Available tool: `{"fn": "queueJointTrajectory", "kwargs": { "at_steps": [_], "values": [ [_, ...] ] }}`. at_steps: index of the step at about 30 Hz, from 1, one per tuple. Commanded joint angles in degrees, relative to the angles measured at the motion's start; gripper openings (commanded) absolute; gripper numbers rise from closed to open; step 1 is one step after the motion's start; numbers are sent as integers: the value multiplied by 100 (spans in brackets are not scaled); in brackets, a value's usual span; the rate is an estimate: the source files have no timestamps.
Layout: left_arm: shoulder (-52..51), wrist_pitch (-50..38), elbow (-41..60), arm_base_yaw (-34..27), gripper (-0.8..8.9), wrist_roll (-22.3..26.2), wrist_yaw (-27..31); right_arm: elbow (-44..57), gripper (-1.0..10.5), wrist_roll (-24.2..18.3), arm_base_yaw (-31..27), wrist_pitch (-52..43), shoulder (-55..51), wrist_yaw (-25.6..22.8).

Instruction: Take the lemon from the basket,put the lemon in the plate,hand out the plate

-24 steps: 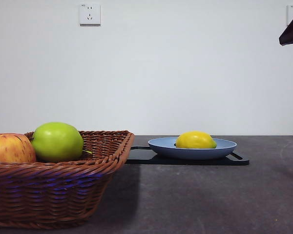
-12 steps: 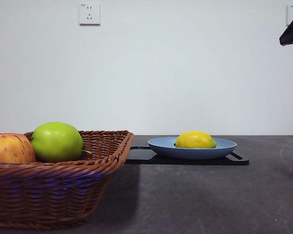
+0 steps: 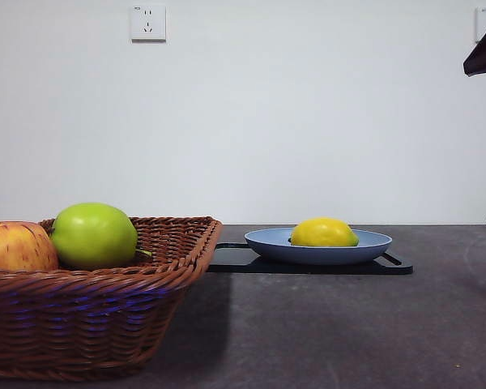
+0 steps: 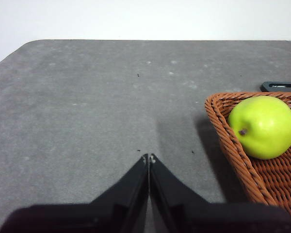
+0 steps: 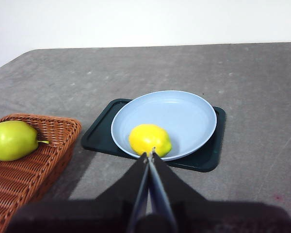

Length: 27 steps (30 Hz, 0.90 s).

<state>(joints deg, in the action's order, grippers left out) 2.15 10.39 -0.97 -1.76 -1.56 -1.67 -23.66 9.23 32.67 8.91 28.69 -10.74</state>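
With the lemon (image 5: 149,139) already lying in the plate (image 5: 194,114) on the black tray (image 5: 211,162), the right gripper (image 5: 150,155), jaws together, hung nearer, while the left gripper (image 4: 149,158), likewise closed, waited beside the basket (image 4: 242,160).

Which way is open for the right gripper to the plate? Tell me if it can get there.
Probably yes: the right gripper, jaws shut, faces the plate with nothing between; only the lemon lies inside, rim bare.
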Motion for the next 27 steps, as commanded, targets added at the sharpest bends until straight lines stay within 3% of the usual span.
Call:
{"fn": "queueJointTrajectory", "kwargs": {
  "at_steps": [1,20,24,27],
  "values": [
    [-2,-50,66,-20,8,-37,0,-61,3,33,42,-76,11,-28],
    [-2,-50,66,-17,8,-39,0,-61,3,-7,42,-76,11,-31],
    [-2,-52,66,-17,8,-39,-2,4,3,-1010,-289,273,-490,-127],
    [-2,-48,66,-17,8,-39,4,271,3,-1169,-970,323,-953,400]
  ]
}}
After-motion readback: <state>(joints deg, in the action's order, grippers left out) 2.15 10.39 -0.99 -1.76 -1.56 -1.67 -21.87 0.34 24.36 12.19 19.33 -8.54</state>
